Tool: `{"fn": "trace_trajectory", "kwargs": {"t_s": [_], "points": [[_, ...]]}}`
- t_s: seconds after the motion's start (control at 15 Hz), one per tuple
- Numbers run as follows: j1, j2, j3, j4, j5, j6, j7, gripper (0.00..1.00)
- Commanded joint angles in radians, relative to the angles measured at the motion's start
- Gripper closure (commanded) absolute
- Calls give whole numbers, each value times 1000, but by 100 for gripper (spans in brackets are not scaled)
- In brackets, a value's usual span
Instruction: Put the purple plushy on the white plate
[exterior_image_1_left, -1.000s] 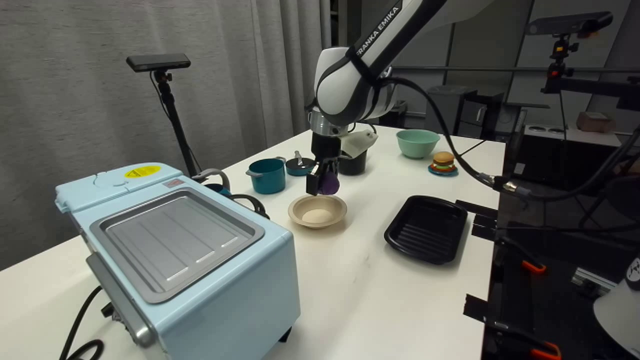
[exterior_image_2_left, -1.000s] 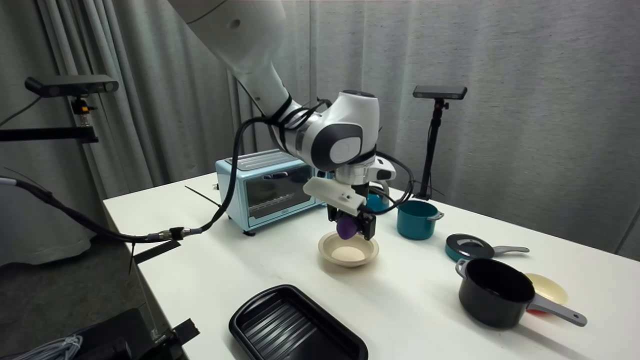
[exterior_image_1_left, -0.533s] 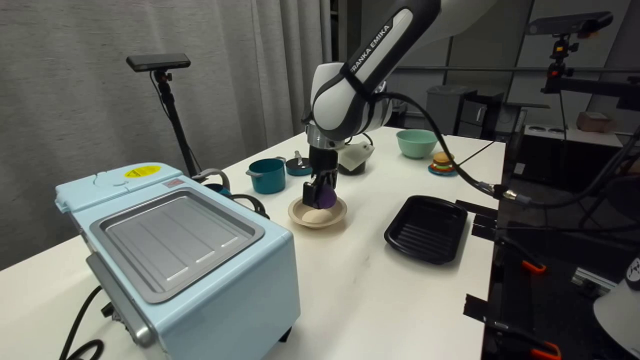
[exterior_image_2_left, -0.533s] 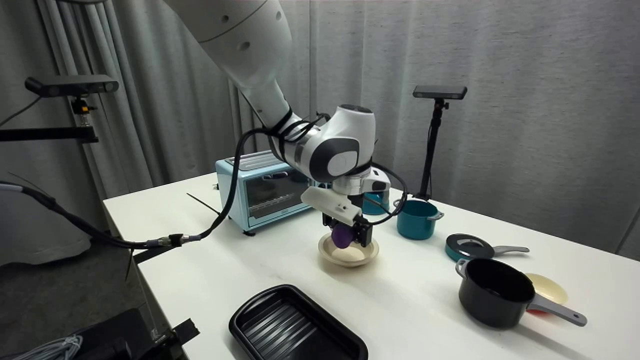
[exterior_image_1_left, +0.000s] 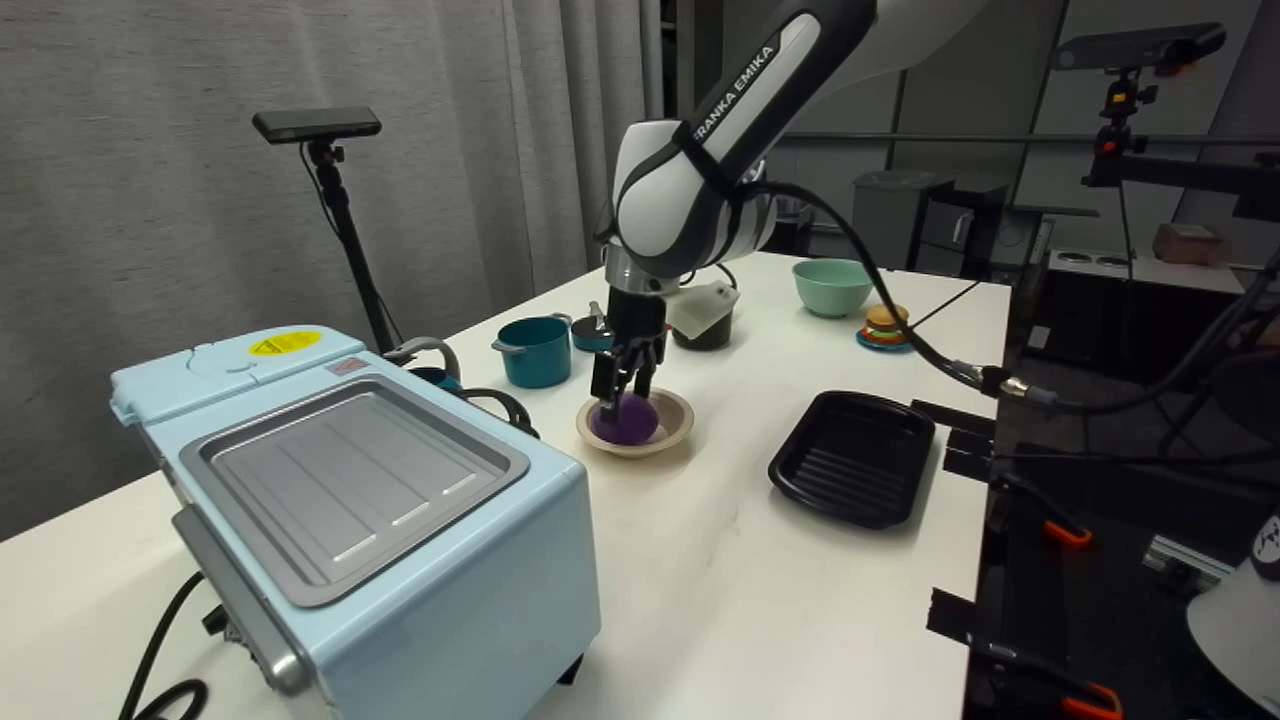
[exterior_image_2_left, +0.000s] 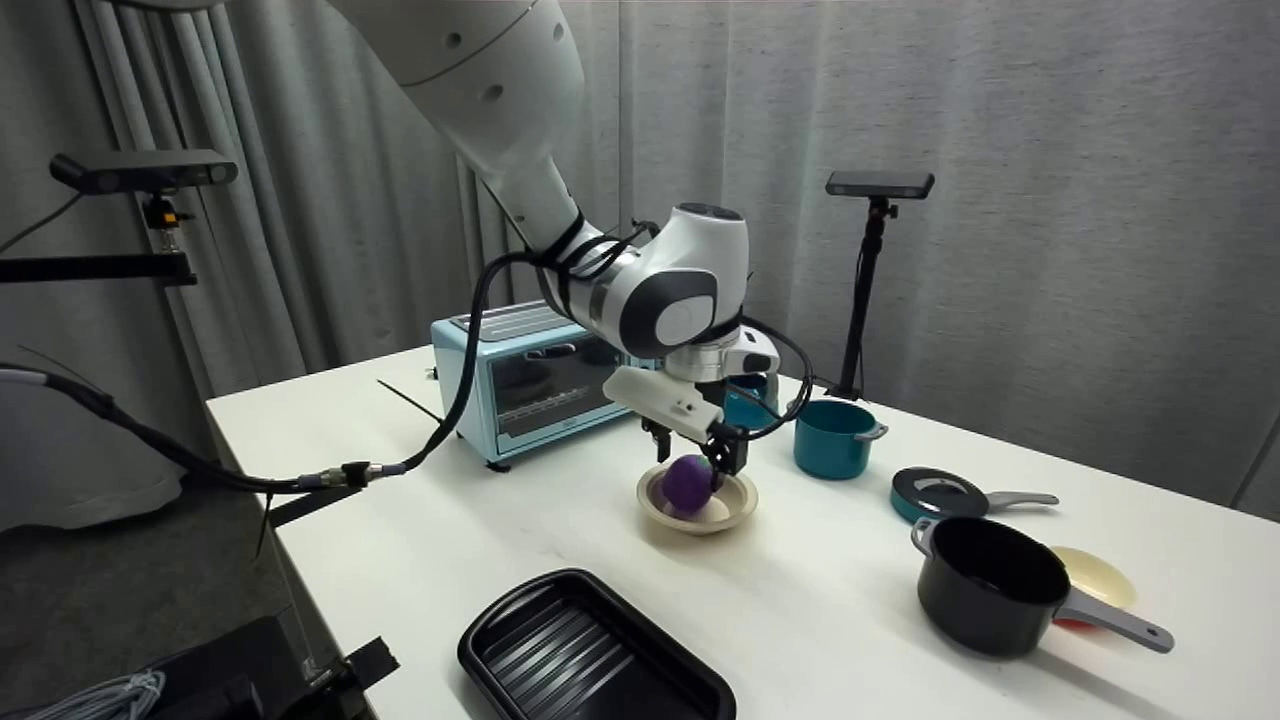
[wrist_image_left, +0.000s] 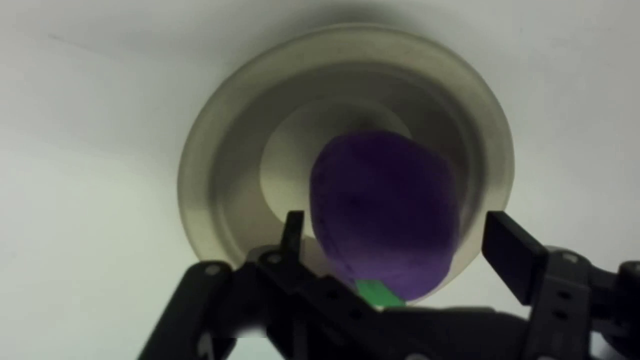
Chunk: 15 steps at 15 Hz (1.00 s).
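Note:
The purple plushy (wrist_image_left: 385, 200), dark and round with a bit of green on it, rests inside the white plate (wrist_image_left: 196, 180), a cream dish with a raised rim. Both exterior views show the plushy (exterior_image_1_left: 626, 422) (exterior_image_2_left: 687, 485) in the plate (exterior_image_1_left: 680, 425) (exterior_image_2_left: 742, 512), off to one side of its middle. Just above it is my gripper (wrist_image_left: 397, 230), pointing down. Its fingers stand wide apart on either side of the plushy, with gaps on both sides in the wrist view, so it is open and grips nothing.
A black ridged tray (exterior_image_1_left: 855, 465) lies near the table's edge. The blue toaster oven (exterior_image_1_left: 520, 560), a teal pot (exterior_image_1_left: 537, 355), a lidded teal pan (exterior_image_2_left: 935, 493) and a black pot (exterior_image_2_left: 990, 590) stand around. Farther off are a green bowl (exterior_image_1_left: 833, 288) and a burger toy (exterior_image_1_left: 886, 322).
My gripper is still over the plate, and its fingers have spread. The plushy, earlier held between them above the plate, now lies in it.

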Motion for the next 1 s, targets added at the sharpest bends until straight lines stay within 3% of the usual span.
{"fn": "trace_trajectory", "kwargs": {"t_s": [0.0,0.87,0.93], "points": [[-14,-2,14,39,28,-31,-25,0],[-9,-77,6,55,25,-114,-27,0],[9,-55,-7,54,6,-75,-4,0]]}}
